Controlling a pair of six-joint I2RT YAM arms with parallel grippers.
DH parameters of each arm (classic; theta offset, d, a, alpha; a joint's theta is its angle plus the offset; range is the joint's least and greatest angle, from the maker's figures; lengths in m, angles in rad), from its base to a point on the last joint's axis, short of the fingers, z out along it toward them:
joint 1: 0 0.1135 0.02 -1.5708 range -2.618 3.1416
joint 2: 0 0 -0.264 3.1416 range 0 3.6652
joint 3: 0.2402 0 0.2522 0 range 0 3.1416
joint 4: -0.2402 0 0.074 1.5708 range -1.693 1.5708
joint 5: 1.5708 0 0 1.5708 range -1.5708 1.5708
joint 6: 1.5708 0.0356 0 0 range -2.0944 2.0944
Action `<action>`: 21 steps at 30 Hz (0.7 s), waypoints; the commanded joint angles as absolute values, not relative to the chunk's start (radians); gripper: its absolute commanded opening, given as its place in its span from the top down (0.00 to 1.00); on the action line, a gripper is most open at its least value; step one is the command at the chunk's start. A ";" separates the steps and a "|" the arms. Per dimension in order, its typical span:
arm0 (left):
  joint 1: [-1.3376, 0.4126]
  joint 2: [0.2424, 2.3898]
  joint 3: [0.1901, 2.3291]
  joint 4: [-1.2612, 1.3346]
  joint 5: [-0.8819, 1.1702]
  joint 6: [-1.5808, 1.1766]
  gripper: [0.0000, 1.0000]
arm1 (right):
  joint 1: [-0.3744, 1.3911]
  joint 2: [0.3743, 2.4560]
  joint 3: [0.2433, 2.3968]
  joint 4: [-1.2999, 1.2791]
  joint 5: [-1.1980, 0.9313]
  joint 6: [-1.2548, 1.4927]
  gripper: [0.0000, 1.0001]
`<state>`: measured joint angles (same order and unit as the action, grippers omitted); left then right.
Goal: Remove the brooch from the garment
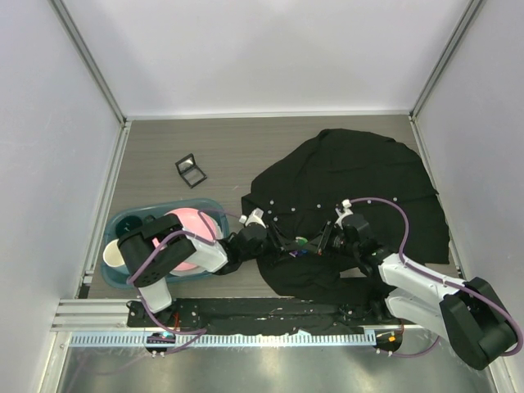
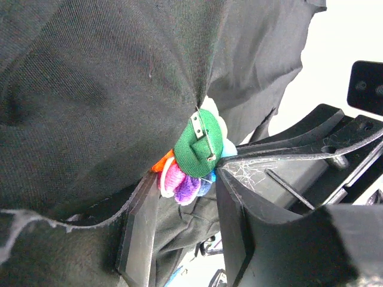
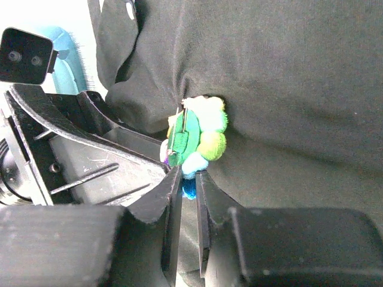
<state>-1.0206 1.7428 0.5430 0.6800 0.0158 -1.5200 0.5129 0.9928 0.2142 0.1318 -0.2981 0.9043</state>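
Observation:
The garment (image 1: 352, 180) is a black shirt spread over the right half of the table. The brooch (image 1: 301, 243) is pinned to its cloth, between my two grippers. In the left wrist view the brooch (image 2: 197, 149) shows its green back with a metal pin, and purple and pink petals below. My left gripper (image 2: 185, 191) is open, its fingertips either side of those petals, with garment (image 2: 102, 89) cloth draped over the left finger. My right gripper (image 3: 188, 176) is shut on the brooch's (image 3: 200, 137) blue lower petal, beside the garment (image 3: 287, 72).
A blue tub (image 1: 205, 203) at the left holds a pink plate (image 1: 192, 225) and cups. A small black frame (image 1: 191, 170) lies on the table behind it. White walls enclose the table on three sides.

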 commanded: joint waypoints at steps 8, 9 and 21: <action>-1.023 1.746 0.546 0.704 -0.035 -1.529 0.69 | 0.509 0.980 0.218 0.203 -0.333 0.923 0.78; -1.023 1.746 0.548 0.701 -0.035 -1.520 0.72 | 0.509 0.982 0.219 0.196 -0.331 0.920 0.77; -1.025 1.729 0.574 0.592 -0.011 -1.450 0.95 | 0.482 1.097 0.321 0.138 -0.347 0.799 0.46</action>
